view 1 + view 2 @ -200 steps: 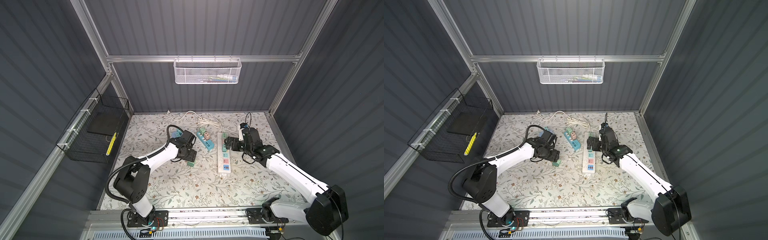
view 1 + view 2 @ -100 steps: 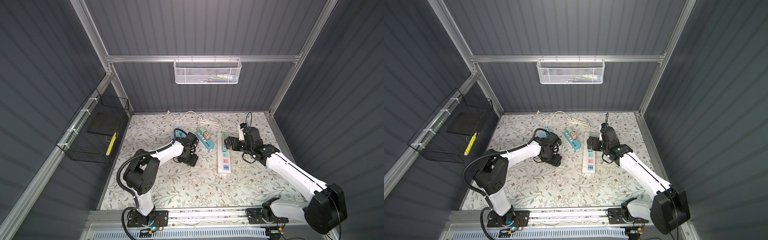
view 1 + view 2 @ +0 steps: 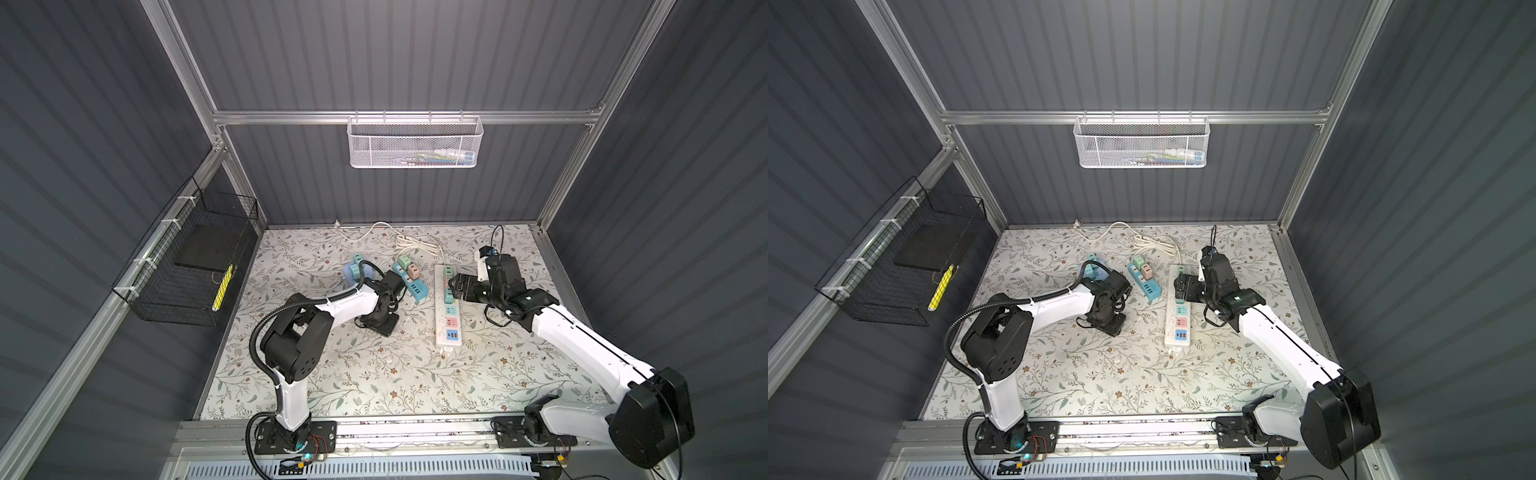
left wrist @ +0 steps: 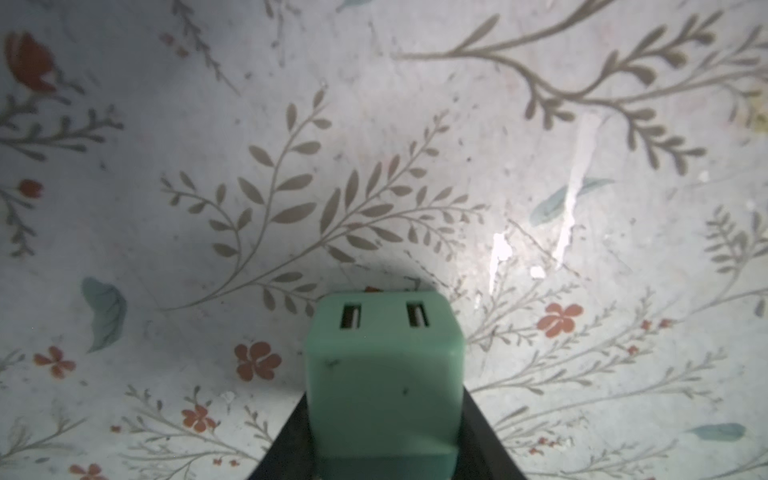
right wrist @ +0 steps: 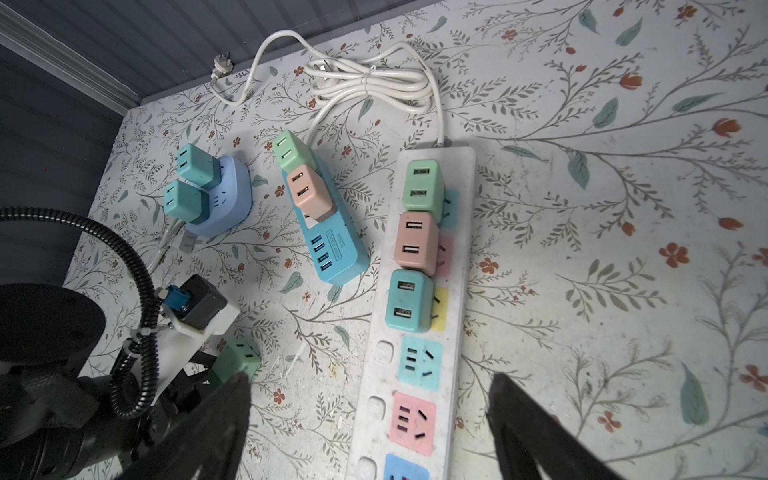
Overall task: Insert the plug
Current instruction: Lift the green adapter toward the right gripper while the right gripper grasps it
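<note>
**Left gripper (image 3: pixel 377 326) closes on the green plug (image 4: pixel 384 374) down on the mat**

Since a second ago the left arm has folded its elbow in toward the middle. Its gripper, which stood spread beside the plug, is now pressed together around it. The right arm has hardly moved.

In both top views the left gripper (image 3: pixel 1102 324) points down at the floral mat (image 3: pixel 374 374), left of the white power strip (image 3: pixel 448 320) and nearer than the blue power strip (image 3: pixel 415 288). The gripper's body hides the plug here. The right gripper (image 3: pixel 457 286) hovers over the far half of the white power strip. A round pale-blue adapter (image 3: pixel 353 272) lies at the far left, and a white cord (image 3: pixel 415 243) is coiled near the back wall.

In the left wrist view the green plug sits pinched between the two dark fingers (image 4: pixel 482 432). Its face with two slots is turned toward the camera, and the mat is close beyond it.

In the right wrist view the right gripper's fingers (image 5: pixel 536 432) stand wide apart with nothing between them, above the white power strip's free sockets (image 5: pixel 419 363). On the strip's far end three plugs are seated in a row, green (image 5: pixel 422 185), pink (image 5: pixel 415 243) and teal (image 5: pixel 407 299). To the left, the green plug shows in the left gripper's tips, on or just above the mat and apart from both strips.
</note>
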Available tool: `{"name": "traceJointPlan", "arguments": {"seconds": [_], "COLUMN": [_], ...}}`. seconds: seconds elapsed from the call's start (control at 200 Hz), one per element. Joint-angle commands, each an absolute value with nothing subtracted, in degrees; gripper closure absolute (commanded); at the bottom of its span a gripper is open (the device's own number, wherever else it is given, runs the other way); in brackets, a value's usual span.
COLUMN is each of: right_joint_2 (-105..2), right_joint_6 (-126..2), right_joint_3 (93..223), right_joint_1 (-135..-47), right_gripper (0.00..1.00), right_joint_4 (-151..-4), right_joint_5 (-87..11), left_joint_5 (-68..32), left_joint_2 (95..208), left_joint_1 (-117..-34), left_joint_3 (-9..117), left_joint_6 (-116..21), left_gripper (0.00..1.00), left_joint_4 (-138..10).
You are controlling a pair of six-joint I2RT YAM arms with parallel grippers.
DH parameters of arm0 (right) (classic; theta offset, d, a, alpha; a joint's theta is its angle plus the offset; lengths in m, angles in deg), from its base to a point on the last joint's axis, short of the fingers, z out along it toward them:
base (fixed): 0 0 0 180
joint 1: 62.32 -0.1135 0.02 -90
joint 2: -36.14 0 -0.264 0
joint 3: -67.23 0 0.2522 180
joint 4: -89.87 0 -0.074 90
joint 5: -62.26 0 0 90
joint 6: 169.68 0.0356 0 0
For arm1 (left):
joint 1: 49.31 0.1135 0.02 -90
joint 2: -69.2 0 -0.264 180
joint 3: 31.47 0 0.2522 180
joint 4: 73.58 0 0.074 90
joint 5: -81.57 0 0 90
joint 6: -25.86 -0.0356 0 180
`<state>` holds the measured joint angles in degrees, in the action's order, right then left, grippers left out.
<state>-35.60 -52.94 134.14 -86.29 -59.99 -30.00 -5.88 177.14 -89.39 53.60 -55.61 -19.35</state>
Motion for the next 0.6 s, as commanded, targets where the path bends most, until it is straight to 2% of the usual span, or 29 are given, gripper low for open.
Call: {"name": "traceJointPlan", "arguments": {"seconds": [0.0, 0.14, 0.23, 0.35, 0.535, 0.595], "right_joint_2": [-36.0, -35.6, -35.1, -33.9, -33.3, -33.4], "right_joint_6": [-53.4, -53.5, -53.8, -54.4, -54.9, -55.2], "right_joint_3": [134.1, 133.8, 133.5, 133.5, 134.8, 135.0], "right_joint_1": [-86.1, -86.1, -86.0, -86.3, -86.9, -87.0], "right_gripper": [0.12, 0.12, 0.13, 0.14, 0.24, 0.33], "right_joint_4": [-59.4, -59.2, -59.4, -60.6, -61.2, -61.4], "right_joint_5": [-30.6, -30.8, -32.5, -40.2, -50.2, -53.5], "left_joint_5": [-5.0, -4.7, -4.2, -3.7, -4.7, -5.6], "left_joint_2": [175.9, 170.2, 165.7, 159.9, 153.7, 153.0], "left_joint_1": [-89.8, -90.4, -92.0, -96.3, -100.0, -100.0], "left_joint_3": [53.7, 51.4, 48.3, 40.7, 31.9, 31.8], "left_joint_6": [-56.0, -56.3, -56.4, -58.5, -61.1, -61.9], "left_gripper": [0.62, 0.66, 0.75, 0.73, 0.74, 0.74], "left_joint_4": [-20.6, -26.9, -34.9, -51.9, -73.5, -74.9]}}
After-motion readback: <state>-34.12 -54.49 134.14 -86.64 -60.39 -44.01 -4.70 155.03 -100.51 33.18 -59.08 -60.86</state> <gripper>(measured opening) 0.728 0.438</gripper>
